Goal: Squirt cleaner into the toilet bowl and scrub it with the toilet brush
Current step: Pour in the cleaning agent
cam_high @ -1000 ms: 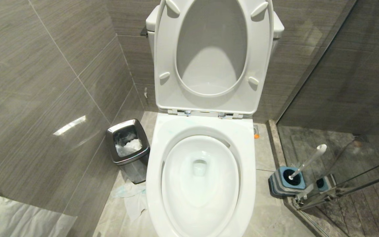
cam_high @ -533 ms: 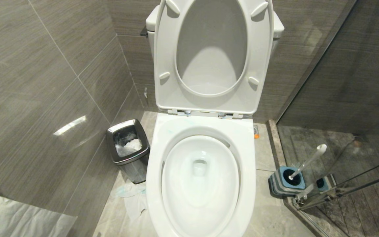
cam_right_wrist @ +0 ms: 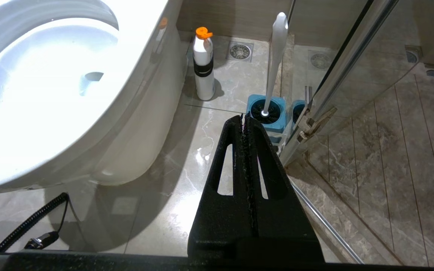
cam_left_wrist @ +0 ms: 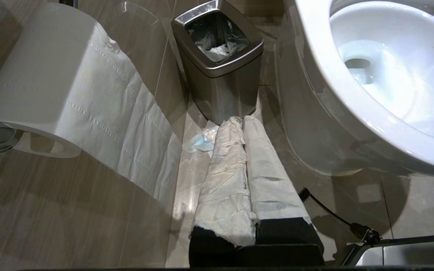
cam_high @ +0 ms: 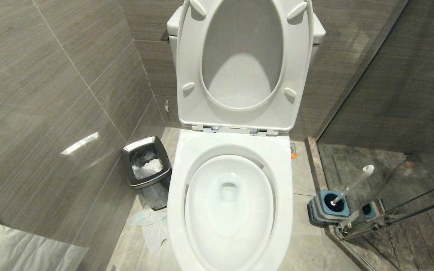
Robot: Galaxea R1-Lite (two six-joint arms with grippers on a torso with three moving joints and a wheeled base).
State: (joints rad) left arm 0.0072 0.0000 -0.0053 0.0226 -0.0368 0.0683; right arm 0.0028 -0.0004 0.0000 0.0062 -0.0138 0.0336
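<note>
Here is the toilet bowl, seat and lid raised against the tank, clear water sitting in the basin. Neither arm shows in the head view. To the bowl's right, on the floor by the glass shower door, stands the blue-topped brush holder, and the toilet brush sits in it, white handle leaning away from the bowl toward the glass. Closer to the bowl's base, a white cleaner bottle with an orange cap and a black band stands upright, between the bowl and the holder. The right gripper hangs low beside the bowl, black fingers pressed together on nothing, tips pointing toward the holder. The left gripper is on the bowl's other side, its fingers wrapped in white paper and closed together, empty, tips aimed at the steel waste bin. A toilet paper roll hangs on the wall there, its tail draped down.
</note>
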